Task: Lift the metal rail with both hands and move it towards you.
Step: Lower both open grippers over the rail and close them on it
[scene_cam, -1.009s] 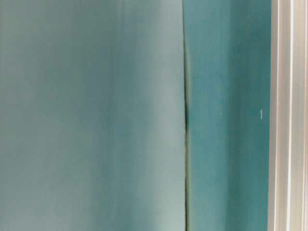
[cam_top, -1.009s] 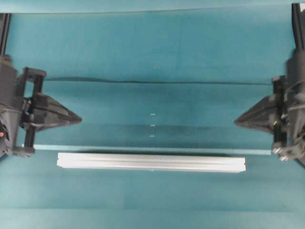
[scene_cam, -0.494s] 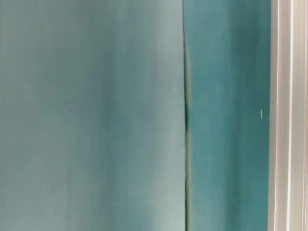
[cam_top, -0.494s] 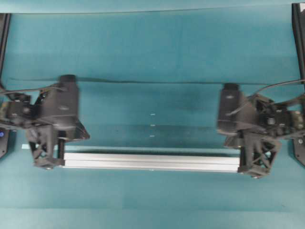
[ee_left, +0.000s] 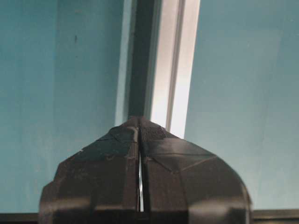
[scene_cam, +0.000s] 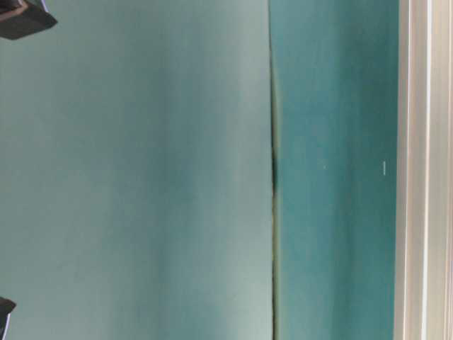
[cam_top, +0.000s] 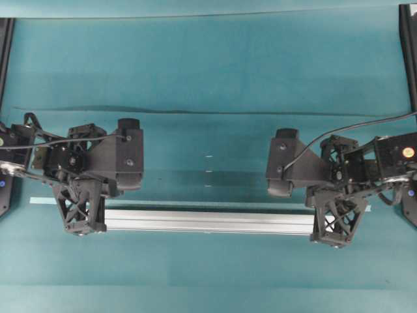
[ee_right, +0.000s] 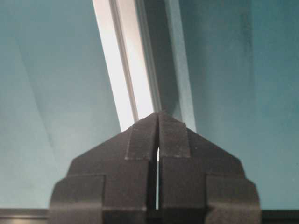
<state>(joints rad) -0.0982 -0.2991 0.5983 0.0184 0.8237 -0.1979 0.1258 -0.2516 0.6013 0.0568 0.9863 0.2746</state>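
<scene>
Only in the wrist views are the jaws being shown pressed together, empty: the left gripper point(ee_left: 140, 122) and right gripper point(ee_right: 159, 116) are poised over the metal rail point(cam_top: 207, 222). Overhead, the rail is being seen lying across the teal table point(cam_top: 208, 72), its long axis left-right, ends being hidden under both grippers, a pale-blue tape strip point(cam_top: 195, 205) just behind.

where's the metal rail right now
In the overhead view the metal rail lies flat across the lower middle, just below the pale-blue tape strip, between the left gripper and right gripper.
</scene>
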